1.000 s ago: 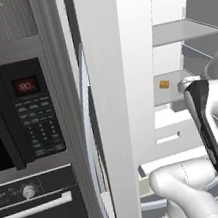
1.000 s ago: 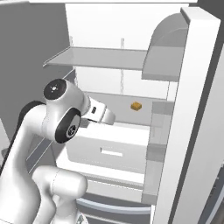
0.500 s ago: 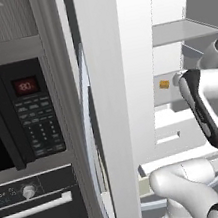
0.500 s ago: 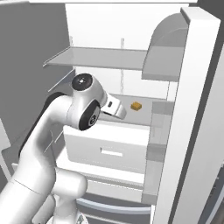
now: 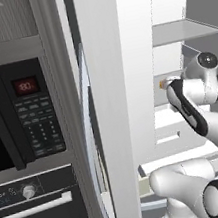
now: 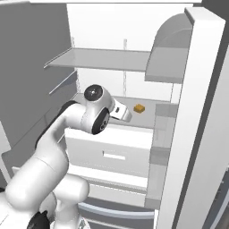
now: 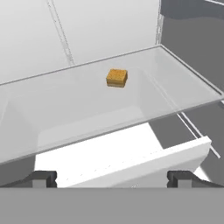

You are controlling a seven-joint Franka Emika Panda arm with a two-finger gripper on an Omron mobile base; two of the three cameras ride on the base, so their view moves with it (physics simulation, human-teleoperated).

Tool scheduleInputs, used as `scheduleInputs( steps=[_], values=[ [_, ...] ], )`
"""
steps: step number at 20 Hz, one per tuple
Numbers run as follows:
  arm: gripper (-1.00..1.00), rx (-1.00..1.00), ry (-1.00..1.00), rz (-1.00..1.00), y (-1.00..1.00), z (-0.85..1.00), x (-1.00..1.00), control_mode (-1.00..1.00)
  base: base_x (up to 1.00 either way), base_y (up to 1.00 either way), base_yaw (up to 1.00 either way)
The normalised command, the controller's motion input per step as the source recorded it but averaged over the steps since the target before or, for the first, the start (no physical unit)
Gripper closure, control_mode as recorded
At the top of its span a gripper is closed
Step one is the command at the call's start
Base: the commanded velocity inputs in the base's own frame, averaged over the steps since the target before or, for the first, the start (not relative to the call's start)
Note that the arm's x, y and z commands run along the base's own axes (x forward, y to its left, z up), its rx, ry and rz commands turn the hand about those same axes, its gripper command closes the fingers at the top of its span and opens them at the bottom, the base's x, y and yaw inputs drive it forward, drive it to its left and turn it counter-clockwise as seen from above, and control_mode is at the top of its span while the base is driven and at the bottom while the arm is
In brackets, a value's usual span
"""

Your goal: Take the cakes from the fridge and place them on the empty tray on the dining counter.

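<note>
Cake-fetching is the step in hand, and I'm at the fridge point(image 6: 112, 27) with its doors swung wide, reaching into the white interior. My gripper point(image 7: 112, 177) is spread as wide as it goes and has hold of nothing; both dark fingertips point(image 7: 43, 177) sit at the bottom of my hand view with only air between them. Ahead of me and a little above the fingertips lies the brown cake point(image 7: 117, 78), a flat tan square sitting alone on the glass shelf point(image 7: 183, 83), well apart from the fingers and toward the back wall. From the right base view the same cake point(image 6: 139, 108) sits just beyond my hand, off to its far side. I see one cake; the white wedge with the cherry I can't spot on this shelf. Below the shelf, right under my fingers, a white drawer point(image 7: 131, 162) stands pulled out, and what I can see of its inside looks bare. Next move, as I judge it: push forward over the drawer front, drop level with the shelf, straddle the cake with one finger on each side, then close gently, since it's small and could skid across the glass. After that comes the drive to the tray on the dining counter.
</note>
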Motion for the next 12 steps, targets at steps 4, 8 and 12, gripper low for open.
scheduleInputs(
  steps=[4,8,12],
  values=[
    [-1.0,-0.02,0.0,-0.01,-0.05,-0.24,0.56,-1.0,0.0,0.0,0.0],
    [-1.0,-0.02,0.01,-0.04,-0.19,-0.02,0.29,-1.0,0.0,0.0,0.0],
    [-1.0,0.0,0.03,-0.06,-0.27,0.0,0.24,-1.0,0.0,0.0,0.0]
  ],
)
